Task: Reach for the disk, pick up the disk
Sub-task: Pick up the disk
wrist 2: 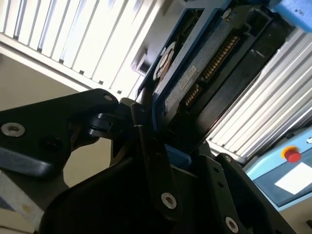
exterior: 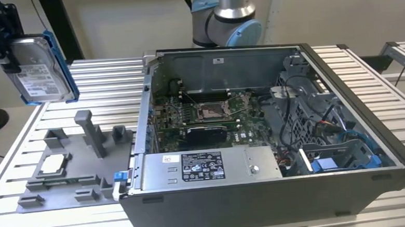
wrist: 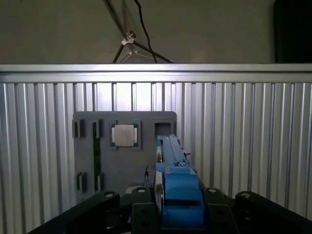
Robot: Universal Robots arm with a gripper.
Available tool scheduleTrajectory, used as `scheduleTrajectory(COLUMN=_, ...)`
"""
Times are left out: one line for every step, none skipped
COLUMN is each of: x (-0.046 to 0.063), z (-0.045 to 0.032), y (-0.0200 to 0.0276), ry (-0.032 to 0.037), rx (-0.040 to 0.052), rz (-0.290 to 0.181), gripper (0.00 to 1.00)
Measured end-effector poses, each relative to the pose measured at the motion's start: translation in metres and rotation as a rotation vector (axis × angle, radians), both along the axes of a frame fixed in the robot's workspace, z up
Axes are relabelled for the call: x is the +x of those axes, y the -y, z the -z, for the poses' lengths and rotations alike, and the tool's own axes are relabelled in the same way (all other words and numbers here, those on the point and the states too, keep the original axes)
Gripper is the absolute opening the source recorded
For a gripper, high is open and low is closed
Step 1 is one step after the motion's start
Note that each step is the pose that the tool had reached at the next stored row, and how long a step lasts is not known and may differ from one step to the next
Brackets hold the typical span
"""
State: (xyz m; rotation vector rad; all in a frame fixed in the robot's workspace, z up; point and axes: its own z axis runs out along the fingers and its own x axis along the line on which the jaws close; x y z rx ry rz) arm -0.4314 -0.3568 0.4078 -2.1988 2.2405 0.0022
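Disk [exterior: 39, 72] looks already picked up. The hand [exterior: 6, 53] pinches it at one edge, at ten o'clock in the exterior view, well above the desk [exterior: 103, 77] and the grey fixture plate [exterior: 74, 177]. Nothing appears left to do. Its long axis stands near upright, the top leaning toward eleven o'clock and the label facing the camera.

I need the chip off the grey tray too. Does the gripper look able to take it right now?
Probably not: the gripper is shut on the disk, held up clear of the tray. The chip itself lies uncovered, with nothing over it.
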Motion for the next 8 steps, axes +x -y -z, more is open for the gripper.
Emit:
scheduleTrajectory(x=0.0, z=-0.0033, y=0.0, ry=0.0, rx=0.0002, rz=0.0, gripper=0.0)
scheduleTrajectory(x=0.0, z=-0.0061, y=0.0, ry=-0.0001, rx=0.0002, rz=0.0, gripper=0.0)
scheduleTrajectory(x=0.0, z=-0.0087, y=0.0, ry=-0.0001, rx=0.0002, rz=0.0, gripper=0.0)
scheduleTrajectory(x=0.0, z=-0.0113, y=0.0, ry=0.0, rx=0.0003, rz=0.0, gripper=0.0)
scheduleTrajectory(x=0.0, z=-0.014, y=0.0, ry=0.0, rx=0.0003, rz=0.0, gripper=0.0)
scheduleTrajectory(x=0.0, z=-0.0171, y=0.0, ry=0.0, rx=0.0003, rz=0.0, gripper=0.0)
scheduleTrajectory(x=0.0, z=-0.0204, y=0.0, ry=-0.0001, rx=0.0002, rz=0.0, gripper=0.0)
scheduleTrajectory(x=0.0, z=-0.0238, y=0.0, ry=0.0, rx=0.0003, rz=0.0, gripper=0.0)
